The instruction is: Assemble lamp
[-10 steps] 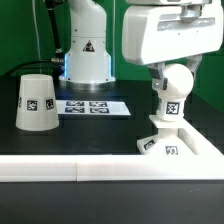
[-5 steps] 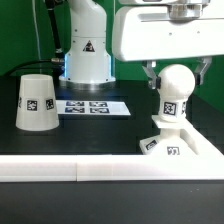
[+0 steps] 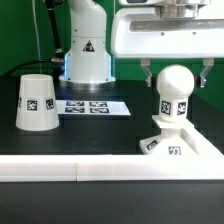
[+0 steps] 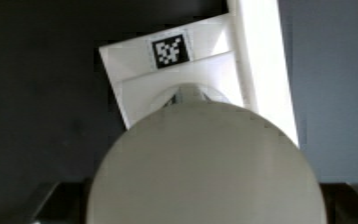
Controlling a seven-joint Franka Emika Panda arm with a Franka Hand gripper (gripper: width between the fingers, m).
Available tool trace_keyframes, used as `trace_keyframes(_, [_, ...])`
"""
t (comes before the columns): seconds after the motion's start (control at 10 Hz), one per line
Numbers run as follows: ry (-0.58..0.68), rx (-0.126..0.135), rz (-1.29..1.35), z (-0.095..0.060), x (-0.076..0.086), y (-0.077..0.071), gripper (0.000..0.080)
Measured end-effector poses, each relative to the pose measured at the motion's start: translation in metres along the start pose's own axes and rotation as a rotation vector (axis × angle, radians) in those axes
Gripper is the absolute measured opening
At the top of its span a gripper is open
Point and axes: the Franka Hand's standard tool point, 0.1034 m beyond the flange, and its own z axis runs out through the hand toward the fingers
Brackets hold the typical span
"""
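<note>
At the exterior view's right we see the end effector (image 3: 175, 80) closed on the bulb (image 3: 177, 92). Its 2 fingers (image 3: 147, 74) stand spread to either side of the ball's upper half, against its surface as far as we can tell, so the bulb is grasped. The bulb stands upright on the low angular base (image 3: 163, 142), with 2 tags facing us on its lower half. The base sits on the dark counter (image 3: 110, 130) in the lower right of the frame, just behind a white rail (image 3: 80, 168) that runs along the counter's front edge. The shade (image 3: 35, 100) rests wide end down at the exterior view's left, well apart from the other 2 parts, its tag turned toward us. Between them and further back, the marker board (image 3: 95, 106) lies flat before the arm's pedestal (image 3: 86, 50). In the wrist view the bulb's rounded top (image 4: 202, 160) fills most of the frame, blurred, with the base's tagged face (image 4: 165, 55) showing beyond it.
</note>
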Motion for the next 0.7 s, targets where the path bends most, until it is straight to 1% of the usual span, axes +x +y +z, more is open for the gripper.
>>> trace_keyframes(0.1, [-0.003,0.003,0.109,0.0000,-0.0001,-0.0002,0.0579])
trace_keyframes(0.3, [-0.016,0.018,0.366,0.0003,-0.0001,-0.0010,0.0579])
trace_keyframes(0.7, [-0.027,0.029,0.589,0.0009,-0.0014,-0.0036,0.0579])
